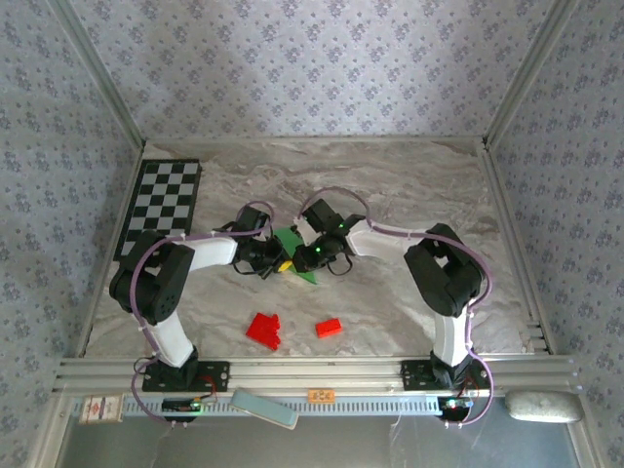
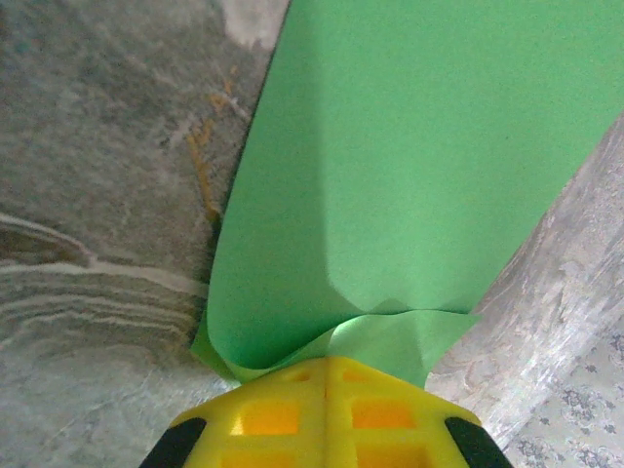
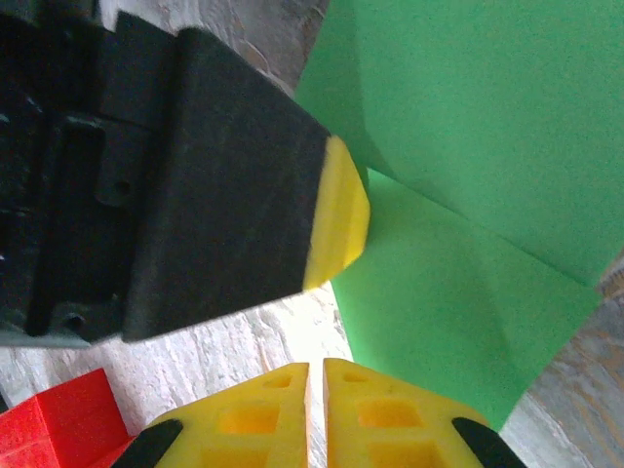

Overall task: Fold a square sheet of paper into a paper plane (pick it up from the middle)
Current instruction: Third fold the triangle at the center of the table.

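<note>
The square sheet of paper (image 1: 290,240) is bright green and lies bent and partly raised at mid-table between the two arms. My left gripper (image 2: 327,363) is shut on its near edge, where the paper (image 2: 419,166) buckles into a small fold at the yellow fingertips. In the right wrist view the paper (image 3: 458,283) spreads to the right, and the left gripper's black body with its yellow fingertip (image 3: 341,219) stands on its edge. My right gripper (image 3: 316,370) sits just right of the left one. Its jaws are almost together, with only bare table showing in the thin slit.
Two red blocks (image 1: 263,329) (image 1: 329,328) lie on the marble table nearer the arm bases; one red block (image 3: 68,429) shows in the right wrist view. A black-and-white checkered board (image 1: 161,207) sits at the far left.
</note>
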Action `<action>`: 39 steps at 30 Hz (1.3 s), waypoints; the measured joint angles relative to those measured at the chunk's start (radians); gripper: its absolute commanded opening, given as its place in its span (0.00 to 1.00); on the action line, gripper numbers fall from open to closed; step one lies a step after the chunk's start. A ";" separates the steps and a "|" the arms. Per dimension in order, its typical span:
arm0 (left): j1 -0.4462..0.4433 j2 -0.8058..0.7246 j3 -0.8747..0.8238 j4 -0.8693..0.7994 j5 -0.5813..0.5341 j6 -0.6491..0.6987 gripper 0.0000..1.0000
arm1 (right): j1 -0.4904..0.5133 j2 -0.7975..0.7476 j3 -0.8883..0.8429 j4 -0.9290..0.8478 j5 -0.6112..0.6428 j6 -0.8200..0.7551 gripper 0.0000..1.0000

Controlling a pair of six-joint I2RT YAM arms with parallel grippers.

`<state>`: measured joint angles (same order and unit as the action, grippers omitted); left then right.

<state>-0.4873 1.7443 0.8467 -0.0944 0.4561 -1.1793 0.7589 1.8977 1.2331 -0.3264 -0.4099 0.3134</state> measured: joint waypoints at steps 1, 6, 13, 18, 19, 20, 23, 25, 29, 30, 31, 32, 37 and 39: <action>0.000 0.002 0.003 -0.004 0.000 0.000 0.02 | 0.001 0.004 0.006 0.000 0.000 -0.002 0.12; 0.000 0.007 0.013 -0.018 0.001 0.000 0.02 | 0.006 0.024 0.021 -0.010 0.000 -0.014 0.12; 0.000 0.012 0.021 -0.031 0.005 -0.001 0.01 | 0.008 0.043 0.021 -0.045 0.002 -0.023 0.11; 0.000 0.013 0.023 -0.034 0.006 -0.001 0.01 | 0.008 0.043 0.021 -0.053 0.006 -0.025 0.10; 0.000 0.013 0.023 -0.034 0.006 -0.001 0.00 | 0.008 0.043 0.021 -0.052 0.006 -0.025 0.10; 0.000 0.013 0.023 -0.034 0.006 0.000 0.00 | 0.008 0.044 0.021 -0.053 0.009 -0.026 0.10; 0.000 0.014 0.023 -0.034 0.007 0.000 0.00 | 0.008 0.047 0.021 -0.053 0.013 -0.025 0.10; 0.000 0.014 0.023 -0.034 0.007 0.000 0.00 | 0.008 0.050 0.021 -0.054 0.018 -0.025 0.10; 0.000 0.016 0.026 -0.035 0.008 0.000 0.00 | 0.007 0.053 0.021 -0.063 0.030 -0.025 0.10; 0.000 0.017 0.026 -0.036 0.008 0.000 0.00 | 0.007 0.053 0.021 -0.064 0.032 -0.025 0.10; 0.000 0.017 0.026 -0.037 0.008 0.000 0.00 | 0.007 0.054 0.021 -0.066 0.034 -0.025 0.10; 0.001 0.017 0.026 -0.037 0.009 0.000 0.00 | 0.007 0.055 0.021 -0.067 0.036 -0.025 0.10; 0.001 0.018 0.028 -0.038 0.011 0.000 0.00 | 0.006 0.058 0.021 -0.069 0.039 -0.025 0.10; 0.001 0.018 0.028 -0.039 0.011 0.000 0.00 | 0.006 0.063 0.021 -0.072 0.040 -0.025 0.10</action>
<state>-0.4866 1.7618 0.8745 -0.1329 0.4671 -1.1797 0.7654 1.9606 1.2537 -0.3981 -0.3702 0.2882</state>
